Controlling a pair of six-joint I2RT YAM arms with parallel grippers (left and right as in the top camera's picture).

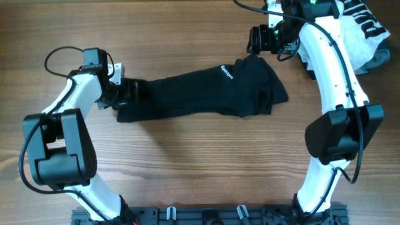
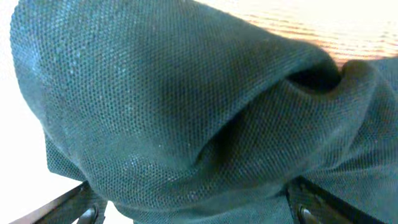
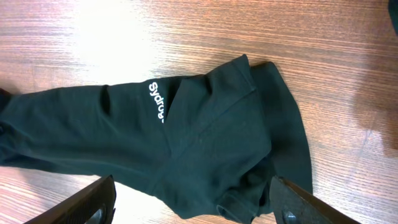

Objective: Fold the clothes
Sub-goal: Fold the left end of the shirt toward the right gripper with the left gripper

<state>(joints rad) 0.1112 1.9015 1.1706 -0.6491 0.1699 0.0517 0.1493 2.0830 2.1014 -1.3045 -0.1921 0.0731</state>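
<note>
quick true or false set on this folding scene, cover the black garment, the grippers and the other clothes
1. The black garment lies on the wooden table. True.
2. The right gripper is clamped on the garment. False: its fingers stand wide apart above the fabric and hold nothing.
3. The garment carries white lettering. True.
4. The heap of other clothes sits beside the left gripper. False: it lies at the table's far right corner, behind the right arm.
5. The garment is folded into a neat square. False: it lies as a long, rumpled strip running from the left gripper toward the right one.
</note>
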